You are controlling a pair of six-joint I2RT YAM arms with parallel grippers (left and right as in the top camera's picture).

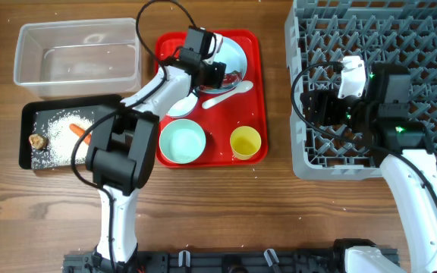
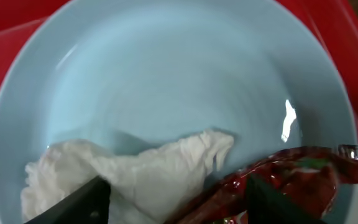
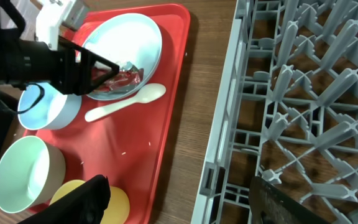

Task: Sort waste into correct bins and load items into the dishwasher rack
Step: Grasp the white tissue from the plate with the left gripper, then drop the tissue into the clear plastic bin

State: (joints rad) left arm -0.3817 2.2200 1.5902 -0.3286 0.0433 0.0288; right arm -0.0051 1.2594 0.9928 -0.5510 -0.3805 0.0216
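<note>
Reaches with the left arm from the table's near edge across the red tray [image 1: 217, 125], elbow bent, dipping the left gripper [image 1: 220, 73] into the pale blue plate [image 1: 235, 51]. Holds its fingers [image 2: 82, 202] spread, released, one before the crumpled white tissue [image 2: 135, 171], the other before the red wrapper [image 2: 297, 174]. Shows the tissue at the left wrist alone, tapering rightward, the wrapper lying lengthwise beside it. Hangs the right gripper [image 3: 179, 208], likewise parted and empty, over the dishwasher rack's [image 1: 400, 30] left part. Catches from there the white spoon [image 3: 126, 102] just beside the plate, bowl end toward the rack. Takes in from overhead the black tray [image 1: 26, 133] holding rice [image 1: 63, 121] and carrot [image 1: 77, 130].
</note>
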